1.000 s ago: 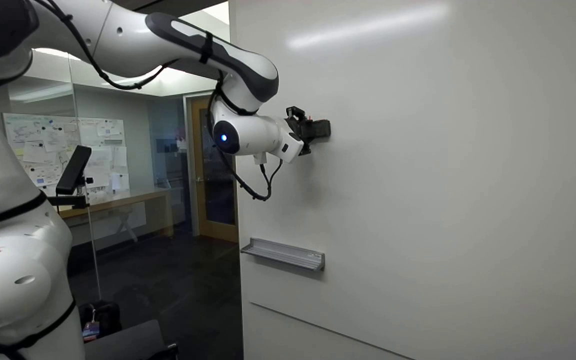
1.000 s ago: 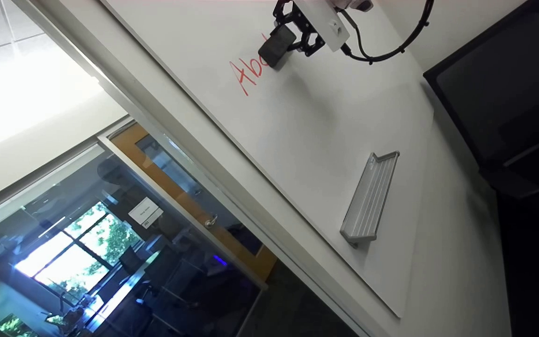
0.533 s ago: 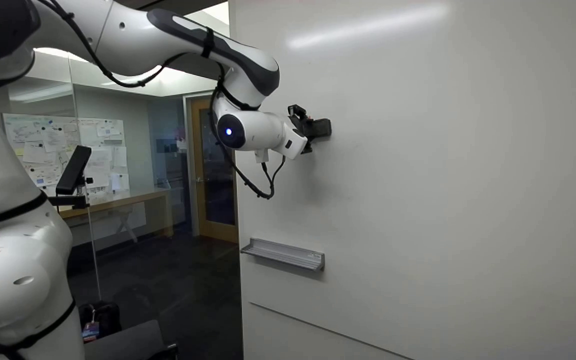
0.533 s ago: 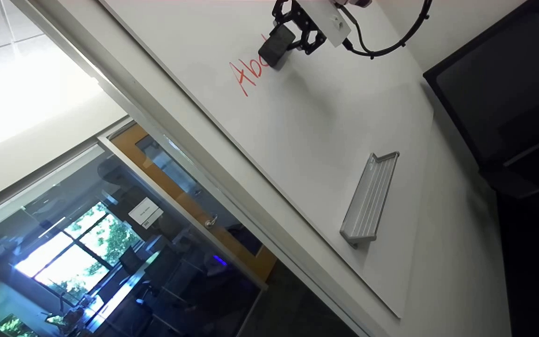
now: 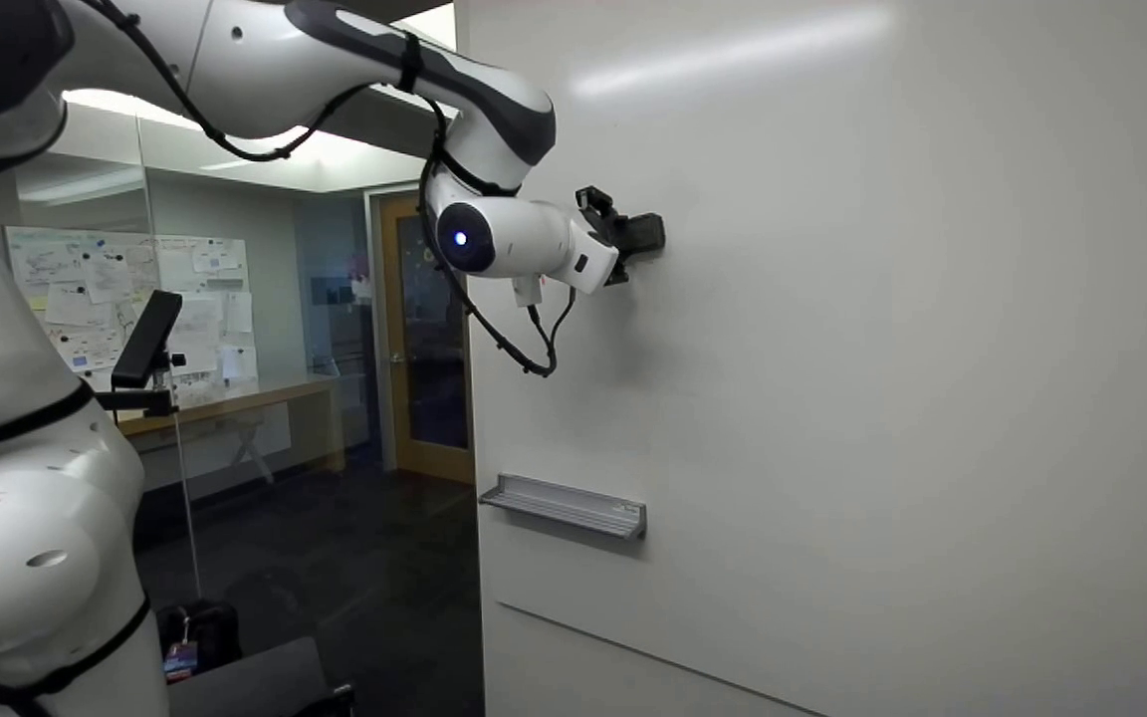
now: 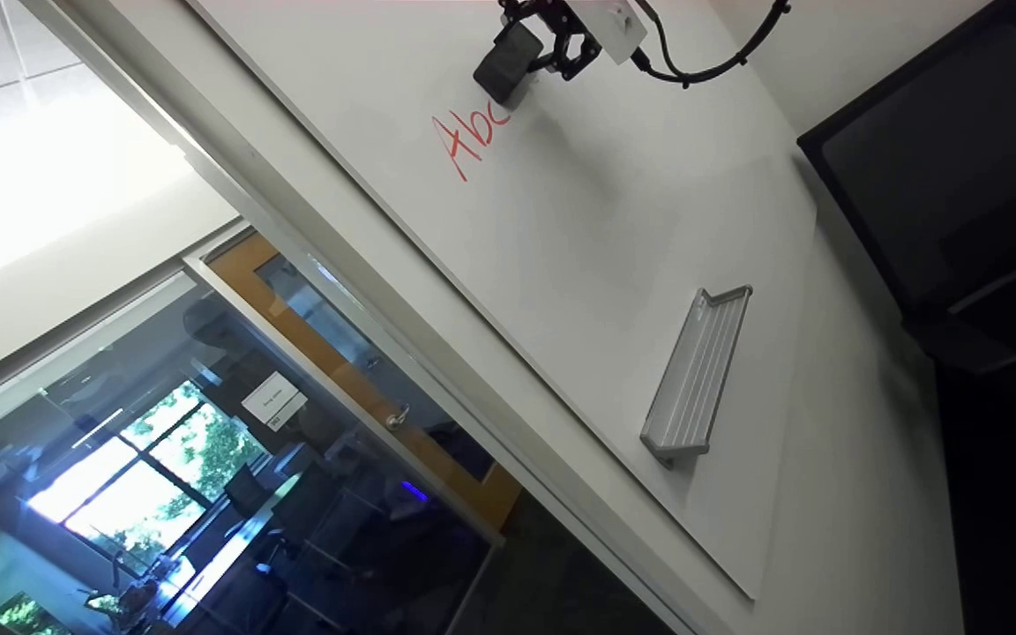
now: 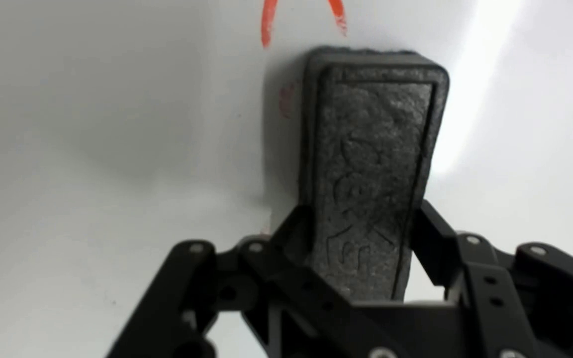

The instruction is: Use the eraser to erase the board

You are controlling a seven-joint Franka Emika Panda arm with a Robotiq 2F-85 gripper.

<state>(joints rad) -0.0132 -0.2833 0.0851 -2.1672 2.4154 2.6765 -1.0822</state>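
Filling the left of the frame in an exterior view is my shiny white arm (image 5: pixel 255 70) with dark grey patches. Behind it are white paper sheets (image 5: pixel 108 277). Next comes a tan wooden door (image 5: pixel 429 339) with dark glass. Near the middle, low down, is a long grey ridged ledge (image 5: pixel 566 506). High above its right end is a small black rectangular eraser (image 5: pixel 647 232), up against the huge, flat, shiny white board (image 5: pixel 892 398) that fills the right side.

In an exterior view, red hand-drawn letters (image 6: pixel 480 130), "Abc", slope across the upper middle of the frame. The eraser is just beside the c, up and to the right. At the upper right is a big dark panel (image 6: pixel 949 176) with black edges.

In the wrist view, a faint red smudge (image 7: pixel 287 99) shows just left of the eraser, and two red strokes (image 7: pixel 267 25) show near its top end. My black jointed gripper (image 7: pixel 363 219) is at the bottom of the frame, pinching the eraser from its left and right sides.
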